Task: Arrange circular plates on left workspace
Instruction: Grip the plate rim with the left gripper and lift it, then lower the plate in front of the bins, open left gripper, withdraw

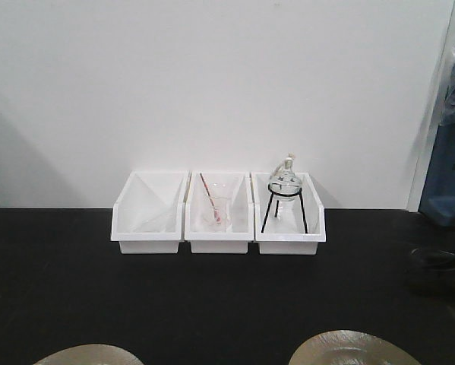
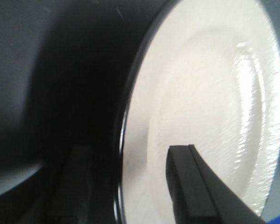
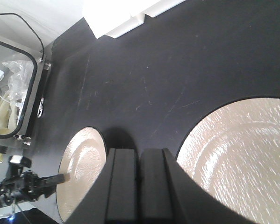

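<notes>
Two round tan plates lie on the black countertop (image 1: 212, 304) at the front edge. The left plate (image 1: 90, 354) fills the left wrist view (image 2: 205, 107). My left gripper (image 2: 130, 151) is open and straddles its dark rim, one finger over the plate's face and one outside the rim. The right wrist view shows this plate (image 3: 81, 172) with one left finger (image 3: 55, 178) over its edge. The right plate (image 1: 354, 348) lies free and also shows in the right wrist view (image 3: 242, 154). My right gripper (image 3: 139, 156) is shut and empty, off to the right.
Three white bins (image 1: 218, 228) stand in a row at the back against the wall; the middle one holds a glass beaker with a rod, the right one a round flask on a tripod. My dark right gripper is at the right. A glass-fronted case (image 3: 13, 93) stands beside the counter.
</notes>
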